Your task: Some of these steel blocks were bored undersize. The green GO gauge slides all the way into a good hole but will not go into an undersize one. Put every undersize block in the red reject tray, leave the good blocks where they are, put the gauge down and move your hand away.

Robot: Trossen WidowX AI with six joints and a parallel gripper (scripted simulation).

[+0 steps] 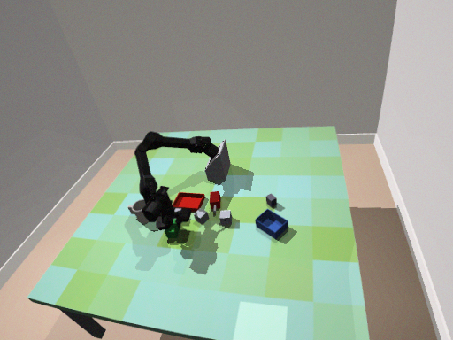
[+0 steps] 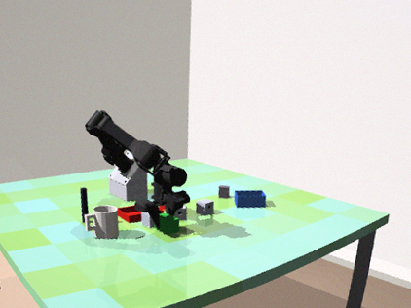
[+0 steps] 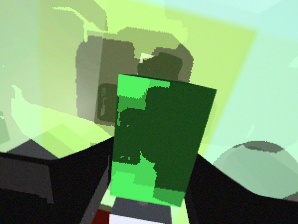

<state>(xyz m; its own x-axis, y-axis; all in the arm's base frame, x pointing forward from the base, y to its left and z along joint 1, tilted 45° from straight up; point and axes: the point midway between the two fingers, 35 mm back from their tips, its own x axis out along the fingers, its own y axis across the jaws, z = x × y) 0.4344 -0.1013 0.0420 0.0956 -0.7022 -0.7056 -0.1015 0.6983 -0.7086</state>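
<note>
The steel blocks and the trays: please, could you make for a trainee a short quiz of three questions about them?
1. True or false: the red reject tray has a steel block inside it.
2. Which thing is held in the jaws: a) the mug, b) the green GO gauge, c) the blue tray?
3. Fill in: the tray standing apart from the arm, toward the table's right side in the top view, is ____.

Key: 1 false; 2 b; 3 blue.

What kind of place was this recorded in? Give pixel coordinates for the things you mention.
Probably a plain indoor test room: a robot arm (image 1: 151, 141) (image 2: 118, 137) works on a patchwork-coloured table (image 1: 292, 279) (image 2: 212, 257), with small metal blocks and colored trays set out, and bare walls behind.
</note>
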